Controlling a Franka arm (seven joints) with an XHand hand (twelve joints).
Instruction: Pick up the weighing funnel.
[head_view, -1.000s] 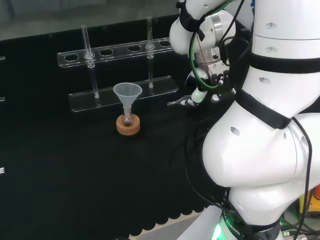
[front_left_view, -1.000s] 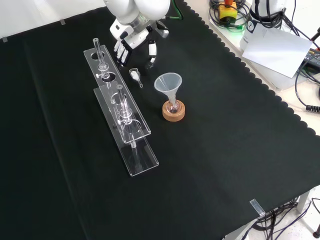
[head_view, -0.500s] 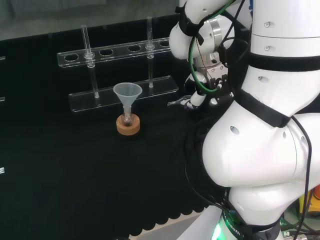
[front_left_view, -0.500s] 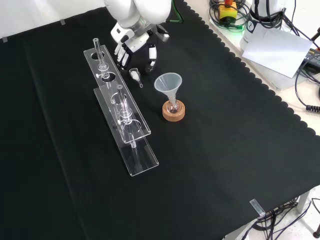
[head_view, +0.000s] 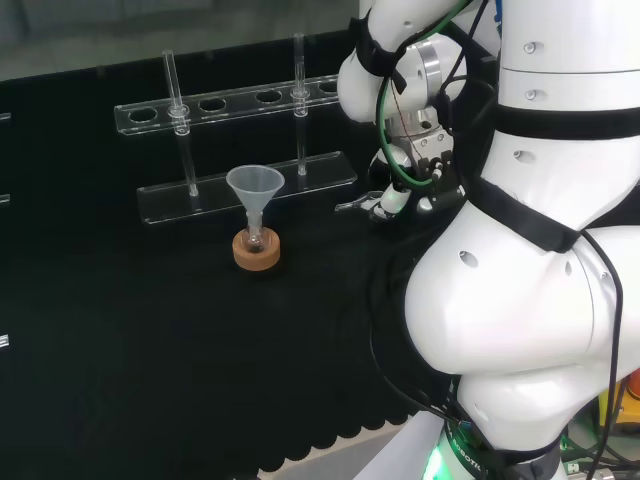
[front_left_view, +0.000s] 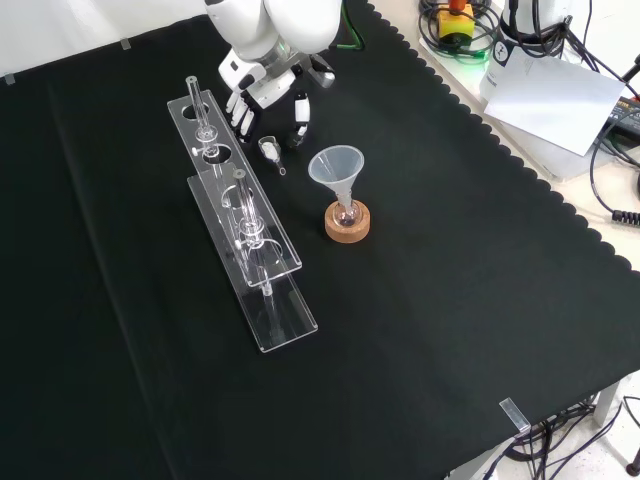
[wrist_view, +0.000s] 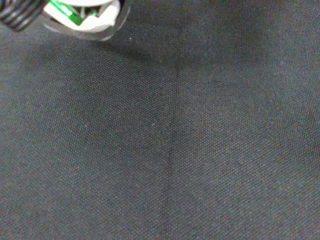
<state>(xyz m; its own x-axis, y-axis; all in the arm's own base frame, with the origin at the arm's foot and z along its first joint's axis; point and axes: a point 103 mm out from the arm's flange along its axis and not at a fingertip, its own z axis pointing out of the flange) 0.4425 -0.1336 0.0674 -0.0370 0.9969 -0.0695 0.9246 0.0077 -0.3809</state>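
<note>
Now robot hand (front_left_view: 266, 88), fingers spread open, hovers just far of weighing funnel (front_left_view: 270, 150) lying on counter (front_left_view: 450, 300).

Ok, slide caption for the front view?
Open hand poised close to the weighing funnel, which lies on the cloth between the tube rack and the funnel.

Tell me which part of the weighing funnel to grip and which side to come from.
Probably the wide scoop body of the weighing funnel, not its thin stem. It lies flat on the cloth, so come from above, fingers one side and thumb the other. The open hand hangs just beyond it, and the rack crowds its left in the front view.
</note>
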